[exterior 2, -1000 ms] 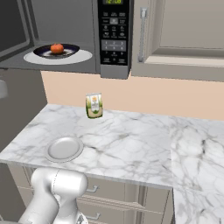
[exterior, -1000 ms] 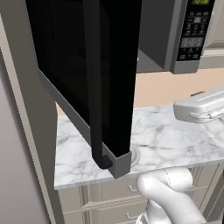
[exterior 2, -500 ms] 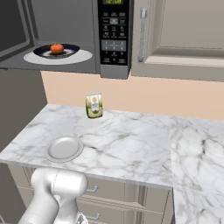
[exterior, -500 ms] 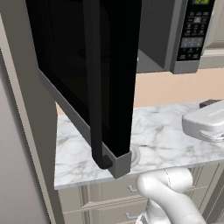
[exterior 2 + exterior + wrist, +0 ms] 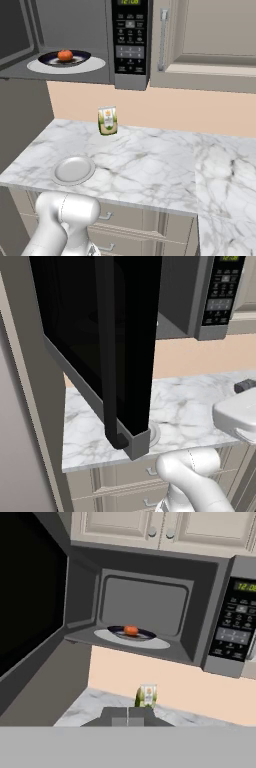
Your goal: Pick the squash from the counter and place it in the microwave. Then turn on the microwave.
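One door leaf stands swung wide from the microwave [image 5: 150,617], and its dark glass face and black handle [image 5: 107,356] crowd the left side of the left base view, the door's lower corner hanging over the front left part of the counter [image 5: 150,165]. Inside the open cavity the squash [image 5: 65,55] sits on a dark dish [image 5: 65,59] on the pale turntable [image 5: 67,65], well back from the front lip; in the hand view it lies mid-cavity with bare grey wall to either side and above it. The button panel [image 5: 129,40] with its green display borders the cavity on the right, and beige cabinet doors [image 5: 210,35] run on beyond it. Below, the marble is mostly open: a white plate [image 5: 73,169] lies near the front left edge, and a green-and-white carton [image 5: 107,120] stands upright at the back by the peach wall, the two well apart. The arm's white hand [image 5: 237,416] reaches in from the right edge of the left base view, held above the counter's right part and away from the door. The gripper [image 5: 128,713] faces the open cavity from a distance, higher than the carton, its fingertips pressed together and holding nothing.
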